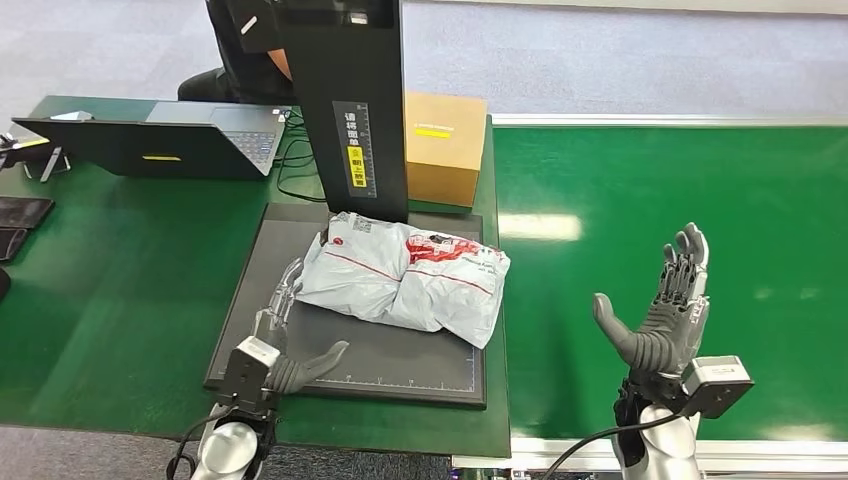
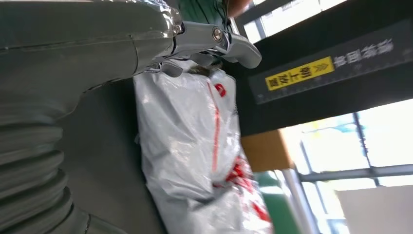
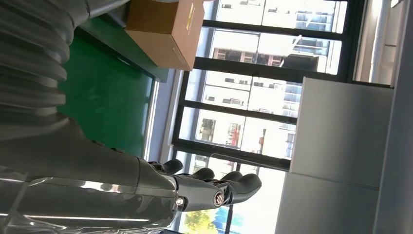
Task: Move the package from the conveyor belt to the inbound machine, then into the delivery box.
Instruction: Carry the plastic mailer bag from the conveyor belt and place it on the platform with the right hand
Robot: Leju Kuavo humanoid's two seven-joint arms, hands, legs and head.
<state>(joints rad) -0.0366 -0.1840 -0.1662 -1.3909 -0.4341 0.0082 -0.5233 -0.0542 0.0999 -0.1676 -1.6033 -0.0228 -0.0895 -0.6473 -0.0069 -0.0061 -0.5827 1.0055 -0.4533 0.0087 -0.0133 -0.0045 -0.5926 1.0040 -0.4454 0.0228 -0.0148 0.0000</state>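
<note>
Left robot hand (image 1: pixel 290 335), lower left of centre in the head view: one, fingers spread, holding nothing, fingertips at the near-left edge of the package, contact not certain. Right robot hand (image 1: pixel 668 315), lower right: one, held upright over the conveyor belt (image 1: pixel 700 190), fingers apart, holding nothing, well apart from the package. Package (image 1: pixel 405 275), centre of frame: one, grey-white plastic mailer with red print, lying flat on the dark scanning pad (image 1: pixel 340 355) of the inbound machine (image 1: pixel 350 100); long axis runs left to right, tilted slightly down to the right. It lies just ahead and right of the left robot hand, the nearer one. Cardboard box (image 1: pixel 445 145), upper centre: one. Laptop (image 1: pixel 160 140), upper left on the counter (image 1: pixel 110 290): one. Person, top of frame behind the machine: one, partly seen.
</note>
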